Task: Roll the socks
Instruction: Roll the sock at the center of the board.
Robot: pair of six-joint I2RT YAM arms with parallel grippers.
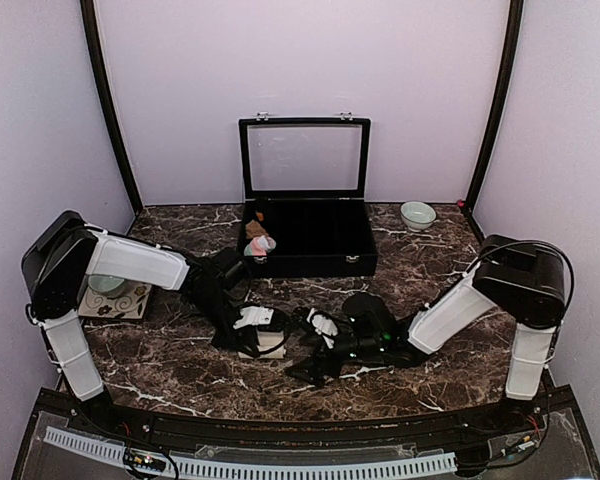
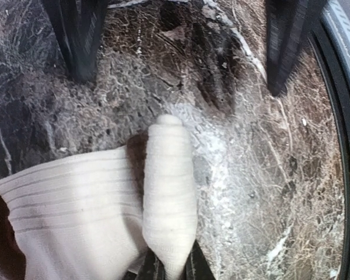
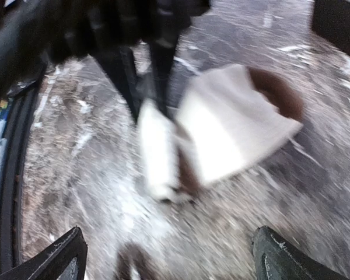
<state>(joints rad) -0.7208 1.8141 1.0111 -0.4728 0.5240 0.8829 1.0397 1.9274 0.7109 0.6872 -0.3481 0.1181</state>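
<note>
Left wrist view showed the cream sock (image 2: 76, 204) lying on the marble table (image 2: 251, 175), near the middle of its near half. One end was wound into a tight roll that rose off the flat ribbed part. The left gripper (image 2: 169, 269) was clamped on that roll, its fingers pressed together on the fabric, a hold that I judged was there to stop the turns from springing open. The dark brown band showed at the cuff, on the unrolled end, so the rolling looked only partly done. Just to the right, the right gripper (image 3: 169, 256) faced the sock with its fingers wide apart and touching nothing. The right wrist view was blurred, yet the gap between those fingers was plain. Standing free like that, it seemed placed to take the rolled end while the left one steadied the roll. Well apart from both, the pink sock (image 1: 263, 244) sat in the left end of the open black box (image 1: 320, 266) at the far middle of the table, beside a small tan bundle (image 1: 257, 228). Whether the pink sock was rolled I could not tell, though the box looked like the place for finished ones.
</note>
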